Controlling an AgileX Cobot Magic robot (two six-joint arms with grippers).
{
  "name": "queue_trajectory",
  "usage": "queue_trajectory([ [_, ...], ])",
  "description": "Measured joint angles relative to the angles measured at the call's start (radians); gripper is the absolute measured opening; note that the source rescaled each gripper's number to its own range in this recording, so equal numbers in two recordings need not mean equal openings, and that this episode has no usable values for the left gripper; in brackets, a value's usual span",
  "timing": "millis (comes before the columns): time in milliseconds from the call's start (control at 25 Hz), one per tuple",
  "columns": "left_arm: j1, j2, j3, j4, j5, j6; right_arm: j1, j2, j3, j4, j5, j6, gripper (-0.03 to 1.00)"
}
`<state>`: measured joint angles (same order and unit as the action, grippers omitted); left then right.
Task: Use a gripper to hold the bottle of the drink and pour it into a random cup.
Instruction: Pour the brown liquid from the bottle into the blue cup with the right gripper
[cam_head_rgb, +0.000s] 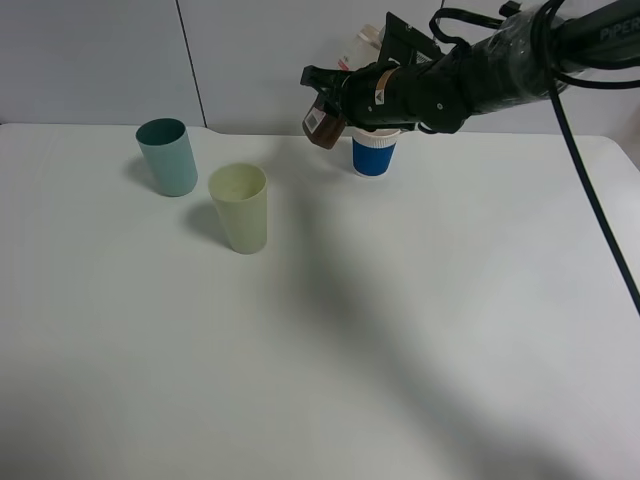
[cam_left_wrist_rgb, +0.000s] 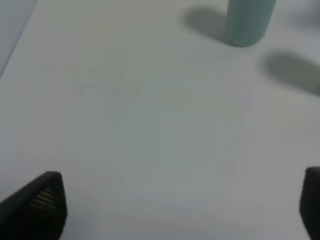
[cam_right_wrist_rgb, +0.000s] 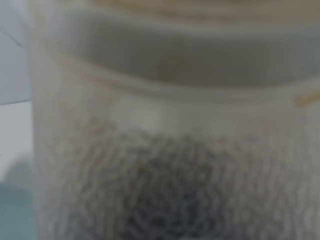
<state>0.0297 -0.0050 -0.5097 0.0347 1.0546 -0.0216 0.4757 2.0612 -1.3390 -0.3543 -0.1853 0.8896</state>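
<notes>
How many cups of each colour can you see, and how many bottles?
Teal cup: 1
Pale yellow-green cup: 1
Blue cup with a white rim: 1
Bottle, tilted, held above the table in the right gripper: 1
Total: 4 (3 cups, 1 bottle)

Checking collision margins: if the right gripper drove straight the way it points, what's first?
Likely the teal cup: the right gripper, shut on the bottle, points left and slightly down toward it. Depth unclear; it might pass above.
</notes>
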Motion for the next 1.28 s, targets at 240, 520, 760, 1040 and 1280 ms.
queue_trajectory([
  [240,0.0,0.0,0.0,0.0,0.0,0.0,0.009,0.05,-0.024,0.007,-0.084,0.086,0.0],
  [520,0.0,0.0,0.0,0.0,0.0,0.0,0.011,0.081,-0.024,0.007,-0.16,0.172,0.0],
  [760,0.0,0.0,0.0,0.0,0.0,0.0,0.011,0.088,-0.025,0.007,-0.229,0.256,0.0],
  [1040,0.0,0.0,0.0,0.0,0.0,0.0,0.011,0.121,-0.025,-0.037,-0.312,0.382,0.0],
  [1280,0.0,0.0,0.0,0.0,0.0,0.0,0.011,0.121,-0.025,-0.044,-0.38,0.468,0.0],
])
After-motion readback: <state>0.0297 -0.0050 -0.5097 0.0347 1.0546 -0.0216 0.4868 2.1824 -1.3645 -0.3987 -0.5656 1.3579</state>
